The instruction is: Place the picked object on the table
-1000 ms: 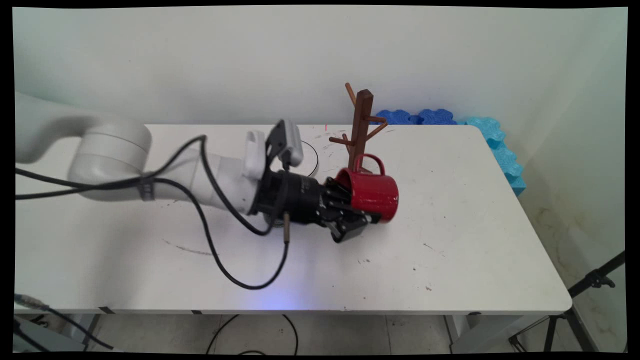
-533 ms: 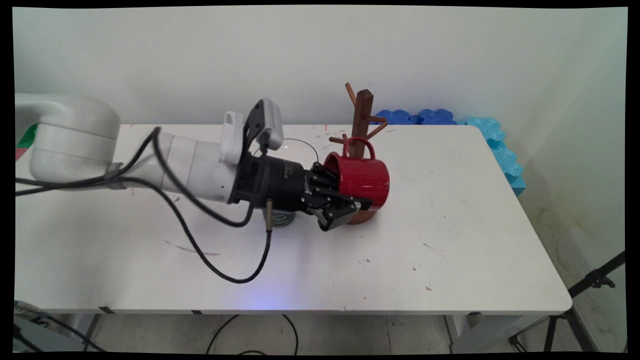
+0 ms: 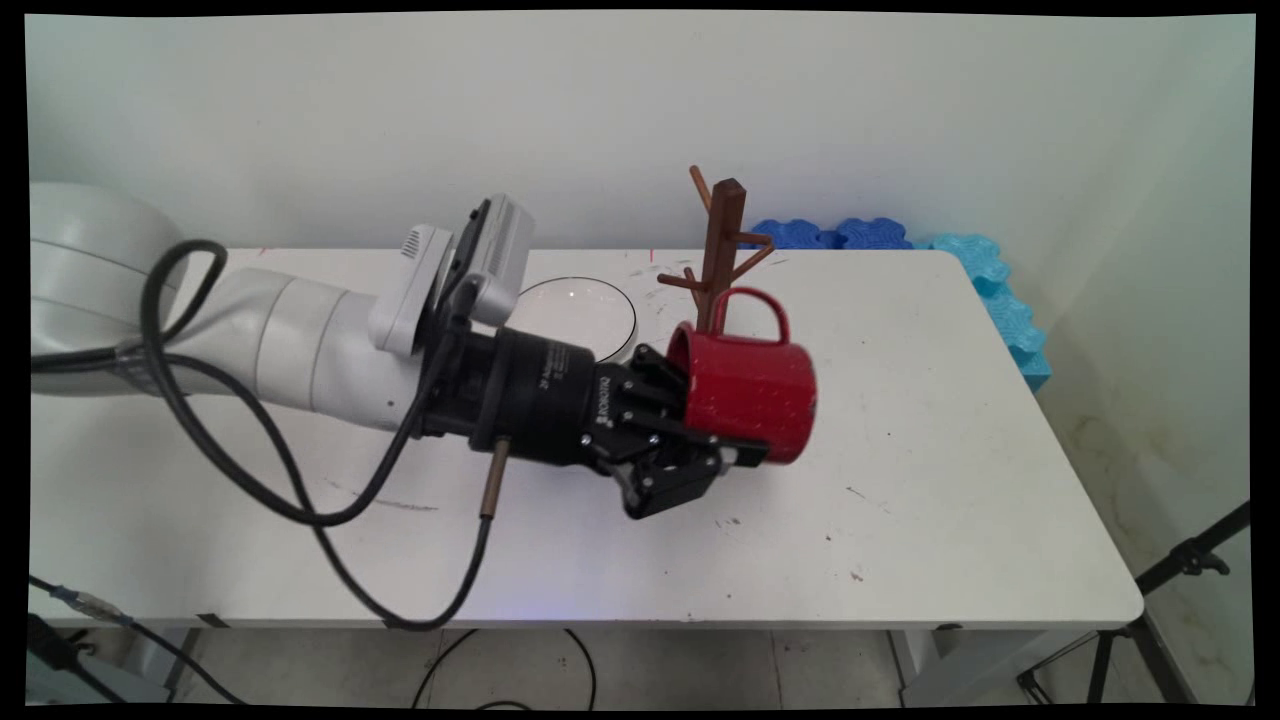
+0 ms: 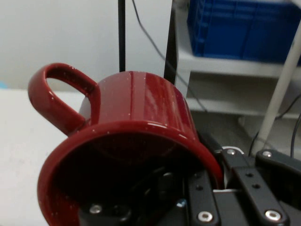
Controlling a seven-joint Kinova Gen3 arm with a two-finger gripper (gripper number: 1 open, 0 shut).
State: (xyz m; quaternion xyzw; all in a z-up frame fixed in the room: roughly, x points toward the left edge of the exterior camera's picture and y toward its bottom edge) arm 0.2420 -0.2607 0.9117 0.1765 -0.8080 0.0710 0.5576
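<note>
End effector (image 3: 712,440) clamping red mug (image 3: 752,390) by rim, mug sideways, nothing visible inside

The gripper (image 3: 722,447) has lifted the red mug (image 3: 752,388) higher, close to the mug tree (image 3: 720,255).

The lower trunk and base of the wooden mug tree (image 3: 722,250) are hidden behind the red mug (image 3: 748,390). At nine o'clock, the white plate (image 3: 590,310) is partly covered by the wrist.

In the hand view, the mug's (image 4: 127,155) rim is cut off by the bottom edge.
</note>
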